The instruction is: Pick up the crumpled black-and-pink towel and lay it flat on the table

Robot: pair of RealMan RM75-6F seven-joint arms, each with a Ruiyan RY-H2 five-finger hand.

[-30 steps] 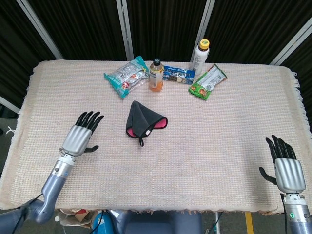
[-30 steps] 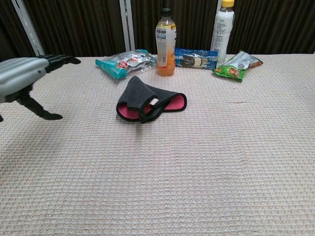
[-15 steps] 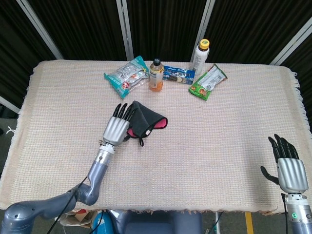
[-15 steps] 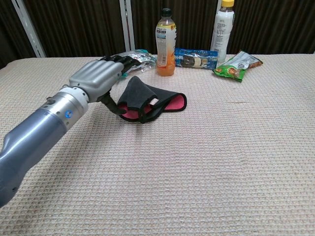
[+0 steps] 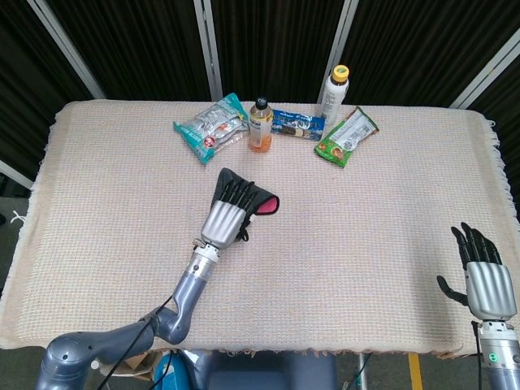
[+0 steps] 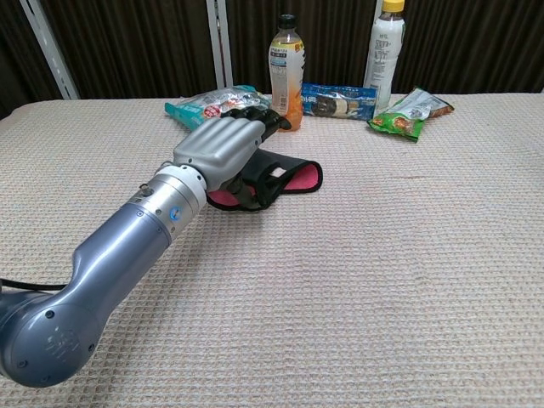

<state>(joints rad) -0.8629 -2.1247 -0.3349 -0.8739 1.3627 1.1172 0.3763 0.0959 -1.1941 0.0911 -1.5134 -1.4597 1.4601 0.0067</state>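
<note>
Dark curtains hang behind the bench (image 5: 390, 244), whose top is covered by a pale woven cloth with a fringed edge.

Reaching across it from the near side, the left arm (image 6: 110, 255) ends in the left hand (image 5: 225, 213), which lies over the crumpled black-and-pink towel (image 5: 262, 201) a little left of the bench's middle. Its dark fingers (image 6: 259, 115) are stretched forward and close together over the black fabric. They do not yet grip the cloth. A pink strip of the towel shows at the hand's right side, and the towel rests on the bench.

Far off at the near right corner, the right hand (image 5: 486, 276) is held level with its fingers spread and nothing in it.

Along the far edge stand and lie the smaller items: a white bottle with a yellow cap (image 5: 335, 94), an orange drink bottle (image 5: 260, 126), a teal snack bag (image 5: 211, 127), a green snack bag (image 5: 348, 136) and a blue wrapped bar (image 5: 296, 125) between the bottles.
</note>
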